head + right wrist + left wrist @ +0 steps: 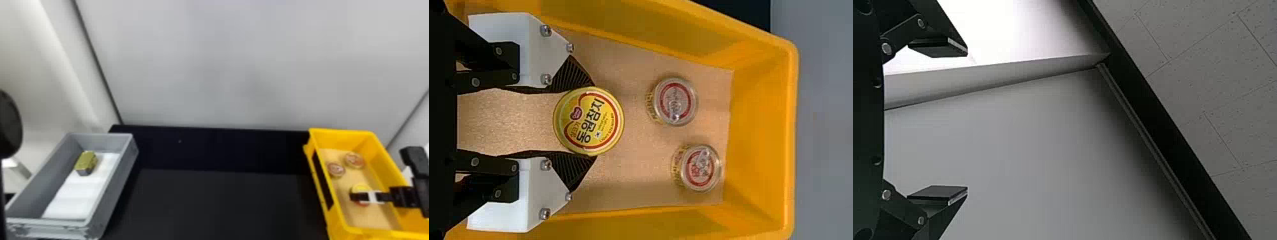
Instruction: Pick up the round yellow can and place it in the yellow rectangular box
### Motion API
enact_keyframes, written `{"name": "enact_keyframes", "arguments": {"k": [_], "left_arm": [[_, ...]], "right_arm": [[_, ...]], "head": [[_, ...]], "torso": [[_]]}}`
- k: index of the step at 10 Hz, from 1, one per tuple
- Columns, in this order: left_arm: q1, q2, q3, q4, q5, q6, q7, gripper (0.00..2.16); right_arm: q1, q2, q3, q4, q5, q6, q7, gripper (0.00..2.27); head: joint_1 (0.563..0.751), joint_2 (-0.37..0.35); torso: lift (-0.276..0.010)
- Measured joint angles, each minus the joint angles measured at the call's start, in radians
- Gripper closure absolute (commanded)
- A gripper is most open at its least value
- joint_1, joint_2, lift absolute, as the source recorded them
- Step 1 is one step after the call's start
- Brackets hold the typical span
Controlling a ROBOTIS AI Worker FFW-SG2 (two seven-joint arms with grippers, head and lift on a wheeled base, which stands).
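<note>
Pale walls (239, 63) rise behind a black tabletop (207, 201). In the head view we count two red-marked cans (336, 169) and the round yellow can (360, 188) inside the yellow rectangular box (344, 138), our right gripper (359, 196) on the latter; one gold-green block (85, 159) sits in the grey bin (126, 166). In the left wrist view, our left gripper (967, 121) has its fingers spread. In the right wrist view, ridged fingers pinch the yellow can, its lid printed.

At the bench's (217, 204) L sat a tub (118, 188), w/ a pack (85, 162) in its far half. At R sat a box (343, 132): back can (354, 159), side can (336, 169) just L, front can (360, 188) nearer. Wall (242, 63) stood behind.
</note>
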Motion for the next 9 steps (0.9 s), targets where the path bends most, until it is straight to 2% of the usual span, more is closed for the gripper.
{"name": "enact_keyframes", "arguments": {"k": [2,3,4,5,7,9], "left_arm": [[-0.001,0.0,0.0,0.0,0.0,-0.001,0.0,0.28],[-0.001,0.0,-0.001,0.0,0.0,-0.002,0.0,0.28],[-0.001,-0.001,-0.001,0.001,0.0,-0.002,0.0,0.28],[-0.001,-0.001,-0.002,0.001,0.0,-0.002,0.0,0.28],[0.001,-0.002,0.0,0.001,0.0,-0.003,0.0,0.28],[0.002,-0.002,0.001,0.001,0.0,-0.003,-0.001,0.28]], "right_arm": [[0.003,-0.007,0.001,0.009,0.0,0.015,-0.004,0.73],[0.003,-0.009,0.001,0.009,0.0,0.018,-0.007,0.64],[0.003,-0.01,0.002,0.008,0.0,0.022,-0.012,0.28],[0.003,-0.01,0.006,0.003,-0.002,0.036,-0.029,0.1],[0.004,-0.007,0.041,-0.028,-0.009,0.096,-0.098,0.0],[0.005,-0.004,0.056,-0.047,-0.021,0.112,-0.109,0.0]], "head": [[0.663,0.054],[0.663,0.054],[0.663,0.054],[0.663,0.054],[0.663,0.054],[0.663,0.054]], "torso": [[-0.01],[-0.01],[-0.01],[-0.01],[-0.01],[-0.01]]}}
